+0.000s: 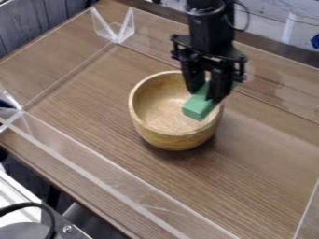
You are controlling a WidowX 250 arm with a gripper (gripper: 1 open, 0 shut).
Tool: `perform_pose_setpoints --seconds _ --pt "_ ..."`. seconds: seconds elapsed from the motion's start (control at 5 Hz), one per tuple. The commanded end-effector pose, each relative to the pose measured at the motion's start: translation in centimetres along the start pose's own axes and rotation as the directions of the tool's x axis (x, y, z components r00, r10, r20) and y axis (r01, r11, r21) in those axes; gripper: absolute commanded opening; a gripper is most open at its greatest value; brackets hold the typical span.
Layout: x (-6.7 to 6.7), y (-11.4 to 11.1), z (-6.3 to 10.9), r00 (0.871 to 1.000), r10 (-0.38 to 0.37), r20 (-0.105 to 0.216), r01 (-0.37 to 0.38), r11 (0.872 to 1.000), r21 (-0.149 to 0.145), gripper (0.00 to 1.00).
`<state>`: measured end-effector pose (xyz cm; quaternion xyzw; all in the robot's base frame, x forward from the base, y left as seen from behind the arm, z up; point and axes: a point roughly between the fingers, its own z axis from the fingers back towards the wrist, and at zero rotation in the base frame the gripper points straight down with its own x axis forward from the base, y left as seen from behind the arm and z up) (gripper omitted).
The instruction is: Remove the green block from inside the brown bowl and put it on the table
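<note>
My gripper (208,98) hangs over the right rim of the brown bowl (159,119), shut on the green block (200,105). The block sits tilted between the black fingers, lifted above the bowl's pale inside, its lower end just over the rim. The bowl rests near the middle of the wood-grain table (88,84), and its inside now shows nothing else. The black arm comes down from the top of the view.
Low clear acrylic walls (75,159) border the table on the front and left. A clear bracket (118,28) stands at the back left corner. Bare tabletop lies right of the bowl (274,121) and in front of it.
</note>
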<state>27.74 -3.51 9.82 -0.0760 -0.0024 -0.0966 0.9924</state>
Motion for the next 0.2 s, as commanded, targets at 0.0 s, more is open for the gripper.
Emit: perform_pose_setpoints --seconds 0.0 --pt "1.74 -2.30 1.55 0.996 -0.033 0.081 0.033 0.999 0.004 0.00"
